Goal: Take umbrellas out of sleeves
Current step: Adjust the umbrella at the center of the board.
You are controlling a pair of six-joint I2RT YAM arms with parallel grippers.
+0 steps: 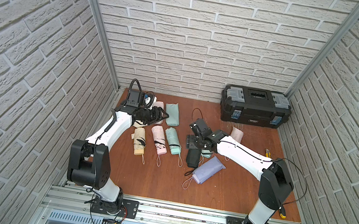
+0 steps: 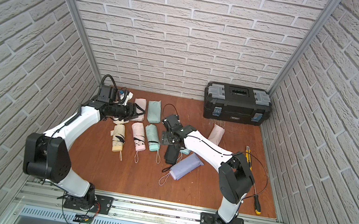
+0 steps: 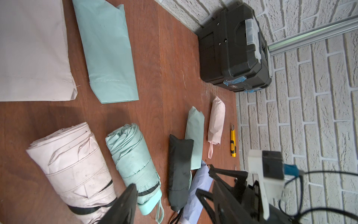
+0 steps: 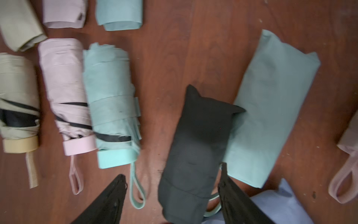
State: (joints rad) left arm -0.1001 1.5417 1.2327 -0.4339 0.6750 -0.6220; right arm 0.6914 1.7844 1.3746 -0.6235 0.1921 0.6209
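Hovering well left of the black toolbox (image 1: 256, 107), the left gripper (image 3: 172, 175) stood open and empty; right gripper (image 4: 172, 170), nearer the toolbox, gaped wide astride a black sleeved umbrella (image 4: 197, 145), not clamped on it; mint bare umbrella (image 4: 112, 108) lay just beside, farther from the toolbox.

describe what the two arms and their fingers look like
Both the left arm and right arm have white shells, black joint housings and thin black cables along them. The left gripper and right gripper carry black, tapering fingers.
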